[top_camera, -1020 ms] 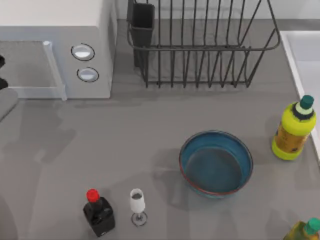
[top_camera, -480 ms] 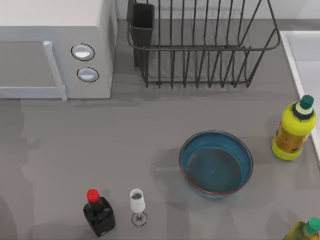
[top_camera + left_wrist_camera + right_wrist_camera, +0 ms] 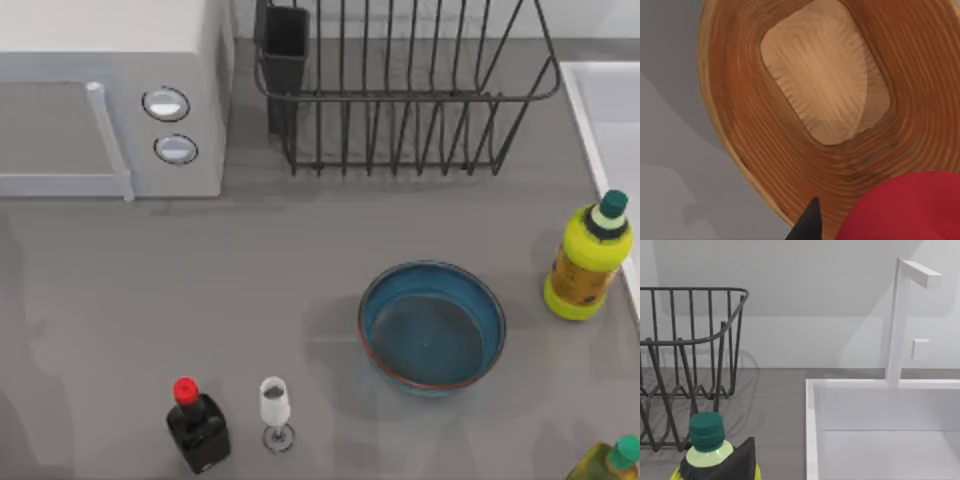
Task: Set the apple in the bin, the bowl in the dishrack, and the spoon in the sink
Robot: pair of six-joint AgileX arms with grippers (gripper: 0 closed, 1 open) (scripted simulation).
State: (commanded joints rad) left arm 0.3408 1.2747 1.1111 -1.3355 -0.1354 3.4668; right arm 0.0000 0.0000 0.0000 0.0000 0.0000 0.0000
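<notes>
The red apple (image 3: pixel 905 210) hangs just above the round woven wooden bin (image 3: pixel 740 125), held close to the left wrist camera. My left gripper (image 3: pixel 860 227) is shut on it, and one dark fingertip (image 3: pixel 809 222) shows beside the fruit. The teal bowl (image 3: pixel 432 325) with a reddish rim stands upright on the table, right of centre. The black wire dishrack (image 3: pixel 400 95) stands at the back. The white sink (image 3: pixel 605 110) lies at the far right, its rim (image 3: pixel 811 430) near my right gripper (image 3: pixel 737 462). The spoon is out of view.
A white microwave (image 3: pixel 110 100) fills the back left. A yellow bottle (image 3: pixel 588 258) stands beside the sink, and another (image 3: pixel 610 462) is at the front right corner. A red-capped black bottle (image 3: pixel 197 425) and a small glass (image 3: pixel 274 410) stand at the front.
The dark part of my left arm seen at the top view's left edge a second ago has moved out of that view. The table's objects have not moved.
</notes>
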